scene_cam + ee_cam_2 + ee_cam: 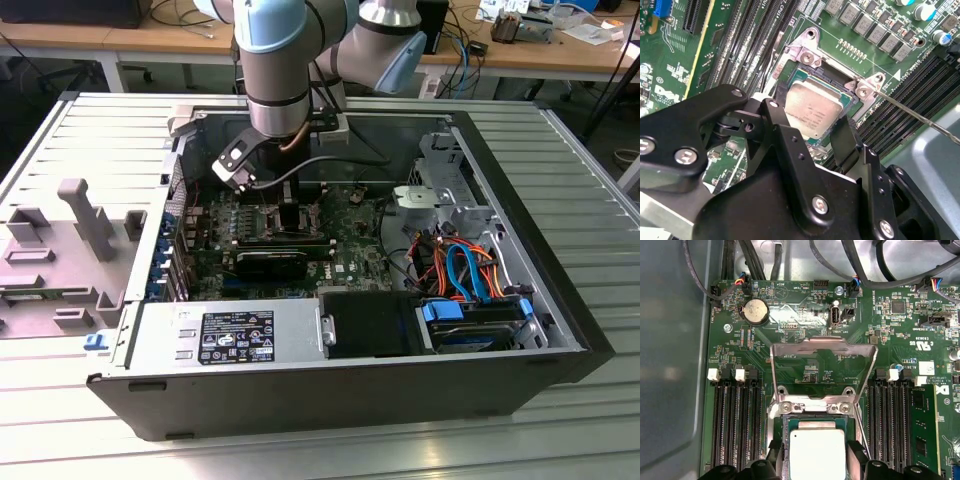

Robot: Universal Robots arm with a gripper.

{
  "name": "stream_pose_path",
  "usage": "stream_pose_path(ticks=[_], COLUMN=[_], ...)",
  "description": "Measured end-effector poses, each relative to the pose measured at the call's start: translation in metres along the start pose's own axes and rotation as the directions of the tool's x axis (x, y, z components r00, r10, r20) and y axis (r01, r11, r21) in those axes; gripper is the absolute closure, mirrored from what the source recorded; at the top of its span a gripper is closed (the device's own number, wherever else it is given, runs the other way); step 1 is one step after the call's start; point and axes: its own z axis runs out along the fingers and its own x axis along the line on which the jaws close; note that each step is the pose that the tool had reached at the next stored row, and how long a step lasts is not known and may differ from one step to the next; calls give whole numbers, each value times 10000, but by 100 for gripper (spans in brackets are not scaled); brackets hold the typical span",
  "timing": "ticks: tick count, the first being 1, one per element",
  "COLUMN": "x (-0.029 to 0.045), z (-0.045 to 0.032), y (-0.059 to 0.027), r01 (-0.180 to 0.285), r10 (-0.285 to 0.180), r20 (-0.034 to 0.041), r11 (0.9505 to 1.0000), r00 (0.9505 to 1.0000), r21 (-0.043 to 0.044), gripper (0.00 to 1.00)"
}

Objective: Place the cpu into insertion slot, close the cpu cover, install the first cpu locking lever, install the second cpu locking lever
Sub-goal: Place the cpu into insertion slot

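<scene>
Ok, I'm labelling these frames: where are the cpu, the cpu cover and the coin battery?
cpu (817, 455), first wrist view, middle of its metal top.
cpu cover (822, 342), first wrist view, crossbar of the open frame.
coin battery (756, 311), first wrist view, centre of its face.

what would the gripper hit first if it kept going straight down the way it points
Probably the flat square silver-grey metal cpu lying straight below the black gripper; the gap between them is unclear.
</scene>
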Motion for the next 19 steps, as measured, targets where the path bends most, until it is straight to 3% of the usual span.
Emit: stream_pose_path(ticks=[8, 14, 19], x=[-3, 1, 19], z=[-105, -27, -12], y=[9, 3, 1], r01=[-50, -48, -49], r10=[50, 48, 49], r20=[2, 3, 3], r11=[10000, 10000, 10000], r00=[10000, 10000, 10000], r21=[-2, 2, 2], gripper=[38, 38, 38])
